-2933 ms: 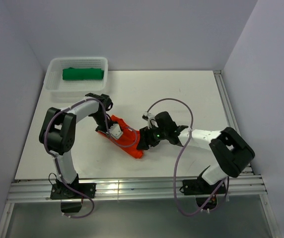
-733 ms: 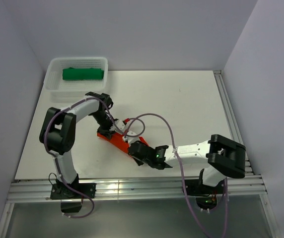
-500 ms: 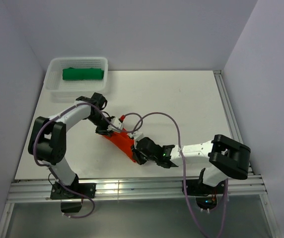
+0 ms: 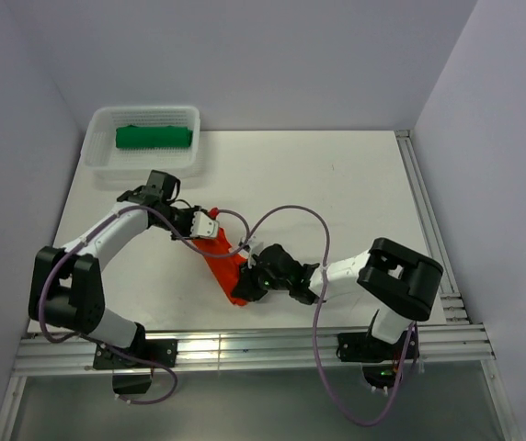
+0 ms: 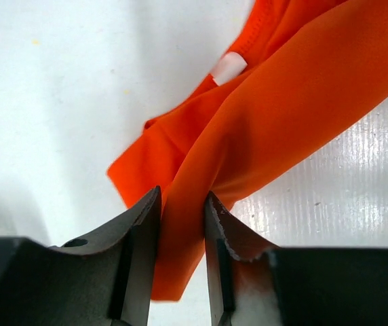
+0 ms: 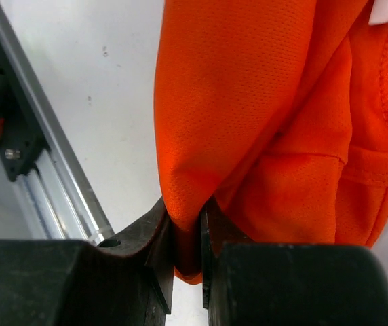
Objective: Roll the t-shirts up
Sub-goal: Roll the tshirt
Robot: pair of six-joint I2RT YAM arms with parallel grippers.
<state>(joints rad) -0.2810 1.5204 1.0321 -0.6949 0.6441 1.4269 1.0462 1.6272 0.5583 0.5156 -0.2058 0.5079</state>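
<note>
Left gripper point(image 5: 182, 202) and right gripper point(image 6: 186, 214) both clamped on opposite ends of the orange t-shirt point(image 4: 225, 261), near-right of the mesh basket point(image 4: 95, 152); green t-shirt point(image 4: 153, 137) inside the basket.

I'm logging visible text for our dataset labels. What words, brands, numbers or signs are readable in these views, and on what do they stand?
No text can be read in any view.
White neck tag on the orange t-shirt: looks blank, and is too blurred to tell if anything is printed on it.
Green t-shirt and white mesh basket: no marking visible.
</note>
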